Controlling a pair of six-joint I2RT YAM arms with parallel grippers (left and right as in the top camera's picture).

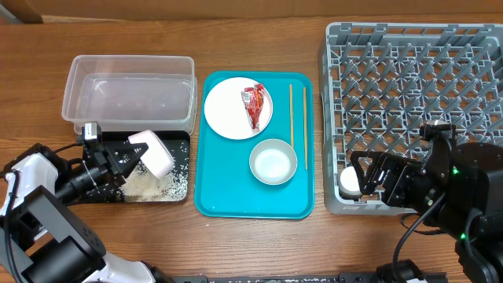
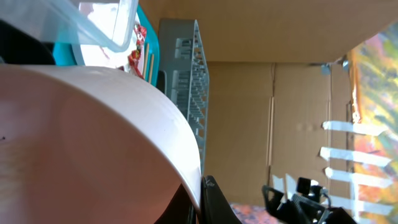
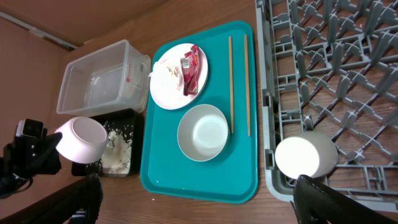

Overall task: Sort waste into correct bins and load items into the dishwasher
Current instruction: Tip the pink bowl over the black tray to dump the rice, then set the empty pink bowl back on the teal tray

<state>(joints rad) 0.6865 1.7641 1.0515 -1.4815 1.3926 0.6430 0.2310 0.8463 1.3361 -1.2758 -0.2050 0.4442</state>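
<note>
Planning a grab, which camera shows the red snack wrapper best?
Right wrist: the red snack wrapper lies whole on the plate, and looks largest there. Overhead also shows it whole, slightly smaller. Left wrist catches only a red sliver near the top edge.

narrow gap between teal tray [image 1: 228, 185] and dish rack [image 1: 409, 86], bare tabletop [image 1: 251, 35] behind the tray

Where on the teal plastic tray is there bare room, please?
The teal plastic tray's near-left corner, bordered by the round white plate, the white bowl and the rim, is free. Two thin wooden chopsticks crowd its right side.
</note>
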